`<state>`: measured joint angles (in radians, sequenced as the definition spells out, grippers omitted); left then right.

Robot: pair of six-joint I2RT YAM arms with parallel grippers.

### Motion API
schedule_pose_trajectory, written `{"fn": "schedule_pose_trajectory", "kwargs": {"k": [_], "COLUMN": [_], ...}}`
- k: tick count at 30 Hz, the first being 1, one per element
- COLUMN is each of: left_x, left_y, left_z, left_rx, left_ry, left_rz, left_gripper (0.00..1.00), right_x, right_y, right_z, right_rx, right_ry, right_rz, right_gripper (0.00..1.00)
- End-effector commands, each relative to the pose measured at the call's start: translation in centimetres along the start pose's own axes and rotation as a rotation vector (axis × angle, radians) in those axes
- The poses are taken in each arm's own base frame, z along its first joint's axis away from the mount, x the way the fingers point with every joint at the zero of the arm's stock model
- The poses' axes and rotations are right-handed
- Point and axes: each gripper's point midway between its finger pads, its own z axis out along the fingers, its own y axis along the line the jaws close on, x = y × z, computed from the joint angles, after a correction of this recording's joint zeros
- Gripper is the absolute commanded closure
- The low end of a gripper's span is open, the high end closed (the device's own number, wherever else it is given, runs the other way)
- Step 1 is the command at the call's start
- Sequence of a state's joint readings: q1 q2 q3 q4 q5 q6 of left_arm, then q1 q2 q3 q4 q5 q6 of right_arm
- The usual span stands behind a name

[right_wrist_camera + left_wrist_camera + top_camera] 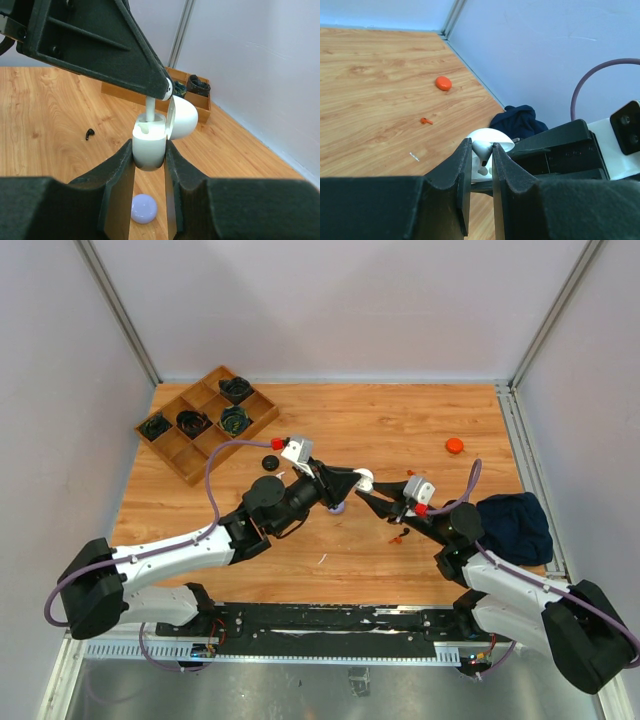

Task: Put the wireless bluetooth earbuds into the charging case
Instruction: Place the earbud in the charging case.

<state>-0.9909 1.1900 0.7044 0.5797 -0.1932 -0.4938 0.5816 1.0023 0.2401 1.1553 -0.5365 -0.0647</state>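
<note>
Near the middle of the worktop [400,430], clear of every edge, the right gripper [150,152] clamps the open charging case [149,142] upright so the left gripper [481,150], pinching a white earbud [150,106], can seat its stem.

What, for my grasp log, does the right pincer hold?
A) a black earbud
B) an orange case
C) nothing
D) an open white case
D: the right pincer clamps the case, white with its lid open, while the left pincer holds a white earbud stem-down at its top.
</note>
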Motion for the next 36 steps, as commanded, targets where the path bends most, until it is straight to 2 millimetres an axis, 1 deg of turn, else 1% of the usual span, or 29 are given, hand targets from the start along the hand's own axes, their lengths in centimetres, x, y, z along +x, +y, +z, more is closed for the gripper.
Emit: {"fn": "schedule_pose_trajectory", "kwargs": {"k": [1, 10, 15, 26, 31, 36], "left_x": [-0.2, 1.2, 1.6, 1.1, 1.1, 1.9], "left_y": [0.2, 0.1, -0.2, -1.3, -1.3, -0.8], "left_z": [0.0, -0.2, -0.5, -0.7, -0.6, -0.4], "left_rx": [-0.012, 0.002, 0.019, 0.049, 0.04, 0.02], "left_ry": [-0.035, 0.006, 0.02, 0.039, 0.049, 0.076], "left_rz": [0.022, 0.022, 0.007, -0.026, -0.024, -0.023], "left_gripper": [0.79, 0.78, 0.78, 0.78, 0.78, 0.71], "right_x": [-1.3, -1.4, -1.3, -1.3, -1.4, -1.3], "right_y": [-0.4, -0.4, -0.4, -0.3, -0.3, -0.3], "right_z": [-0.1, -0.2, -0.2, -0.2, -0.2, -0.2], "right_rx": [0.015, 0.018, 0.017, 0.016, 0.013, 0.014], "right_ry": [-0.05, -0.053, -0.049, -0.048, -0.05, -0.051], "right_rz": [-0.04, -0.045, -0.044, -0.044, -0.044, -0.043], "right_gripper": [0.99, 0.99, 0.99, 0.99, 0.99, 0.99]}}
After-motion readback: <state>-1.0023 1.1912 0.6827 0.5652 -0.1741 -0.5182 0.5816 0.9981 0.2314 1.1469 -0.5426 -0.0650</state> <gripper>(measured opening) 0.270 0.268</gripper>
